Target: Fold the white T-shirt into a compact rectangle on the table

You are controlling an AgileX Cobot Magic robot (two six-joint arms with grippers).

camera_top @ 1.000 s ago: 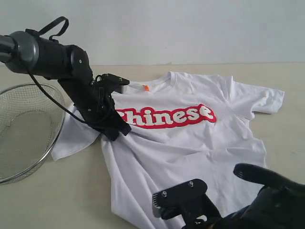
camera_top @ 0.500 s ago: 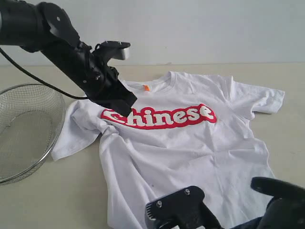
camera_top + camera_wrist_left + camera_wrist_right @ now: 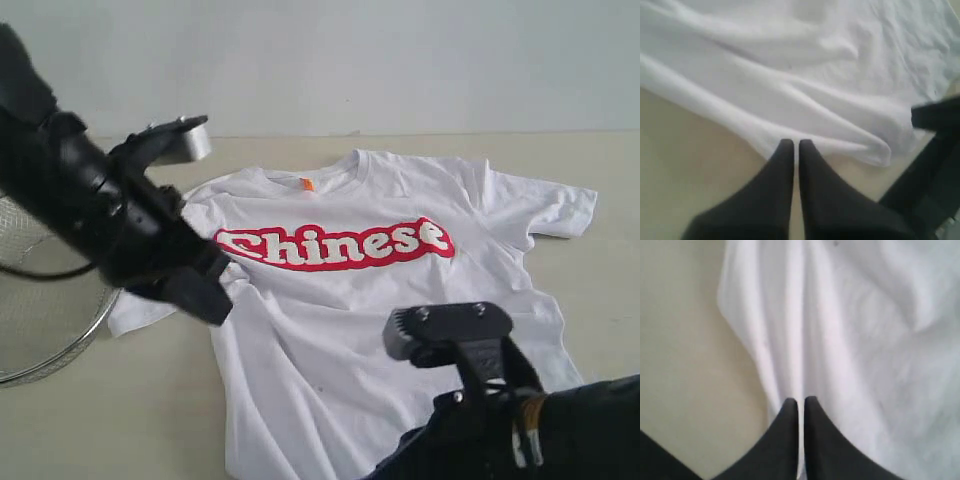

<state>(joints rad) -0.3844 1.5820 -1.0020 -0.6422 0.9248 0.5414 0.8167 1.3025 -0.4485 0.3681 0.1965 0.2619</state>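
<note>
White cotton T-shirt (image 3: 330,300) lies unfolded; left gripper (image 3: 795,143) and right gripper (image 3: 800,400) are both closed, so open them before pinching its edge.

This seems to be a robotics lab: a black left arm (image 3: 95,225) and right arm (image 3: 560,430) reach over a plain beige table (image 3: 150,400) before a bare pale wall (image 3: 400,60), beside a wire basket (image 3: 40,320).

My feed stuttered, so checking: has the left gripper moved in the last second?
Yes. The left gripper, earlier covering the red print's C, now sits clear of it, nearer the wire basket.
</note>
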